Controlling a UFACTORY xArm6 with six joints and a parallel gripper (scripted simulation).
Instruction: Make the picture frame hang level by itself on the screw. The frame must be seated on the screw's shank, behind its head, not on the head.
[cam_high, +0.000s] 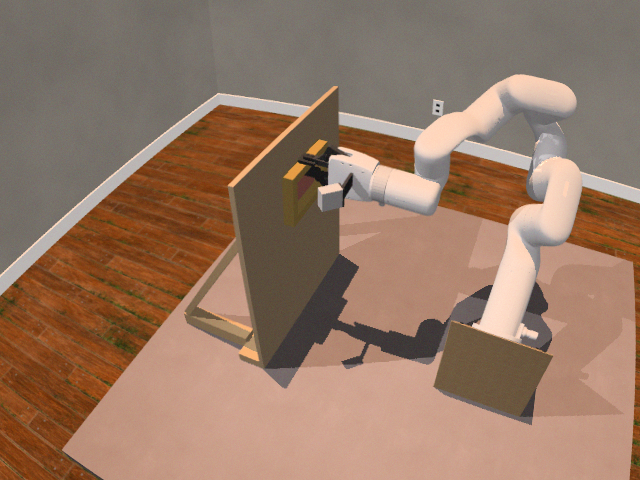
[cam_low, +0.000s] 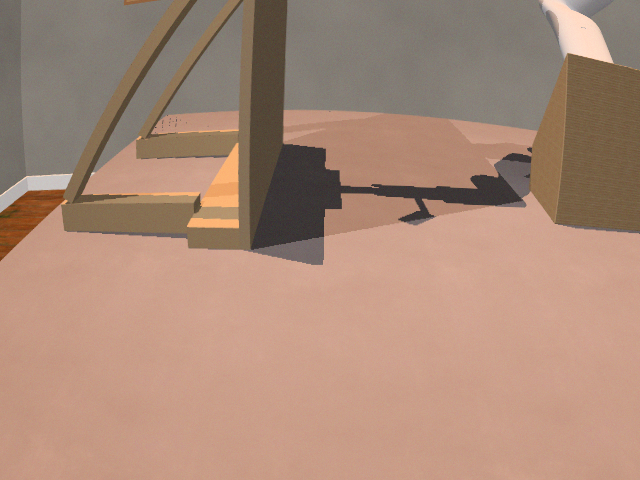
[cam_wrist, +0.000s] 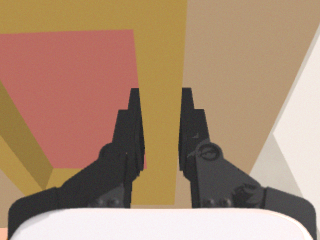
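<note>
Gripper (cam_wrist: 160, 117): jaws narrowly parted, clamped on picture frame (cam_high: 295, 204) side rail. Frame: against upright board (cam_high: 279, 258), upper part, 9 o'clock of wrist. Screw not visible.

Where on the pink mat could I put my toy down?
The widest open stretch of the mat lies in front of the wooden board and the brown box. It is clear of the picture frame, which the end effector grips.
</note>
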